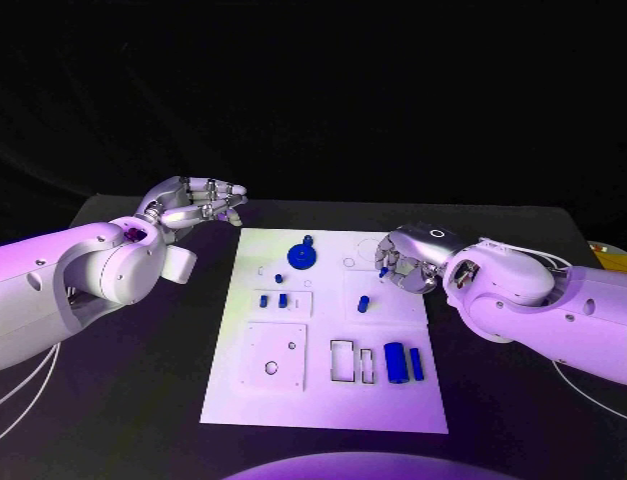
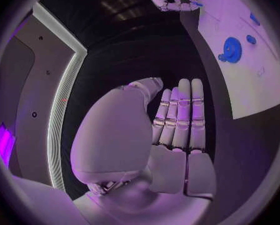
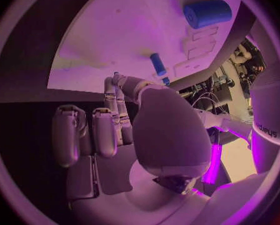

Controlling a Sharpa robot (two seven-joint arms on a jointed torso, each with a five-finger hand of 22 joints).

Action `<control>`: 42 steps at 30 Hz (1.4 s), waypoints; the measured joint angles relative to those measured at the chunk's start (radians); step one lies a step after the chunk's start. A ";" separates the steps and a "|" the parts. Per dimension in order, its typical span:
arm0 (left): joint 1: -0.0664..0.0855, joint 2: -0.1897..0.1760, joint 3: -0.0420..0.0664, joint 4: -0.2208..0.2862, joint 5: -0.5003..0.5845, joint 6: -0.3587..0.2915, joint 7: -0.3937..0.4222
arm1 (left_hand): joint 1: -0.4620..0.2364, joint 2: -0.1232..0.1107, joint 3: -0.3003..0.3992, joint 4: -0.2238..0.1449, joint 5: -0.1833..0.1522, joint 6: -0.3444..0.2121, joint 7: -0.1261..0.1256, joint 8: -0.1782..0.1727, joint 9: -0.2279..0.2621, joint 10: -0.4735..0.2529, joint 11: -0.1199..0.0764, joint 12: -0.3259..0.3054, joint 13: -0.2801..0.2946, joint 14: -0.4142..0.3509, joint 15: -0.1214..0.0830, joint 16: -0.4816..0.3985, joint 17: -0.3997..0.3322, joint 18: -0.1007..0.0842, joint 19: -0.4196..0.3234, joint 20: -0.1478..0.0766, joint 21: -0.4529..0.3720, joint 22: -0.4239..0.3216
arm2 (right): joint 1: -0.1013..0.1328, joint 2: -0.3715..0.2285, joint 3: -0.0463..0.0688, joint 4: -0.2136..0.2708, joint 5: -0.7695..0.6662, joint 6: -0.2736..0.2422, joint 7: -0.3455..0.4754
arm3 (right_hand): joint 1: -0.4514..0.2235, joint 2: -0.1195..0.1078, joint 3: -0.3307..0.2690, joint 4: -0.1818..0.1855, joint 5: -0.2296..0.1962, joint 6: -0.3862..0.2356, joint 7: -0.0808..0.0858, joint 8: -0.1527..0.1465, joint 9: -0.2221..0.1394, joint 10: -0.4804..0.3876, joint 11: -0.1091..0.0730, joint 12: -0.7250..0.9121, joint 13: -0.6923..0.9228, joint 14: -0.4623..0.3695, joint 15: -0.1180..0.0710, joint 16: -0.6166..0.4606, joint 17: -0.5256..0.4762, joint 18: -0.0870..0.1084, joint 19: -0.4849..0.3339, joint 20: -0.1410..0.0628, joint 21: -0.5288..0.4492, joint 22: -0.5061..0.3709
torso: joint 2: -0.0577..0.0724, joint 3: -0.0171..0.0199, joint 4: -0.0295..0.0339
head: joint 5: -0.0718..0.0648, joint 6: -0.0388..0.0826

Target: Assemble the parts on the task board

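The task board (image 1: 328, 340) lies in the middle of the black table (image 1: 515, 400), and every place below is given relative to it. Near its far edge sits a blue disc part (image 1: 300, 257); three small blue pegs (image 1: 273, 299) stand toward its left-middle, one short blue peg (image 1: 364, 301) toward its right-middle, and a fat blue cylinder (image 1: 395, 361) with a slimmer blue bar (image 1: 417, 364) lies near its right edge on the near half.

The right hand (image 1: 404, 260) hovers over the board's far right corner, fingers curled downward. A small blue piece (image 1: 384, 270) shows at its fingertips, but whether it is pinched or merely behind the fingers I cannot tell. If it is held, the grip looks like a fingertip grip only, so the piece could tilt or drop during the descent and miss its hole. The short blue peg stands just beside the hand's likely path and could be knocked over.

The left hand (image 1: 195, 205) hangs off the board's far left corner, above the table, fingers together and holding nothing that I can see. It steadies nothing, so a hard push from the right hand could make the board slide.
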 measured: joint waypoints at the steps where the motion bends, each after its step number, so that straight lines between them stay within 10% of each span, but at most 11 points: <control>1: 0.000 0.000 0.000 0.000 0.000 0.000 -0.001 | 0.000 0.000 0.003 -0.003 0.000 0.000 0.000 0.000 0.000 0.000 0.000 0.000 0.000 0.000 0.000 0.000 0.000 0.000 0.000 0.000 0.000 0.000 | 0.001 -0.002 0.000 0.007 0.005 0.000 0.000 | -0.003 0.000 0.000 0.000 0.000 0.000 0.000 0.000 0.000 0.000 0.000 0.000 0.000 0.000 0.000 0.000 0.000 0.000 0.000 0.000 0.000 0.000 | 0.000 0.0001 -0.0003 | 0.001 0.000; 20: 0.000 0.012 0.000 -0.001 0.000 0.004 -0.004 | 0.000 0.000 0.000 -0.006 0.000 -0.004 0.004 0.000 0.000 -0.007 0.000 0.000 -0.002 0.000 0.000 -0.004 -0.001 0.000 0.000 0.000 0.000 0.001 | -0.006 0.098 0.002 0.134 0.037 -0.033 0.006 | -0.012 -0.002 -0.007 -0.002 0.004 0.000 -0.002 0.000 0.000 0.000 0.000 -0.007 0.001 0.000 0.000 0.000 -0.003 0.000 0.000 0.000 0.000 0.000 | -0.002 -0.0024 0.0018 | 0.043 -0.010; 42: 0.000 0.034 0.000 0.003 0.000 0.005 -0.004 | 0.000 0.000 0.003 -0.008 0.000 -0.004 0.004 0.000 0.000 -0.007 0.000 0.000 -0.002 0.000 0.000 -0.007 -0.001 0.000 0.000 0.000 0.000 0.002 | -0.098 0.228 -0.018 0.084 0.015 -0.032 0.022 | -0.015 -0.002 -0.011 0.000 0.006 -0.006 -0.006 0.000 0.000 0.000 0.000 -0.009 0.000 0.000 0.000 -0.004 -0.003 0.000 0.000 0.000 0.000 0.000 | 0.000 -0.0021 0.0029 | 0.095 -0.033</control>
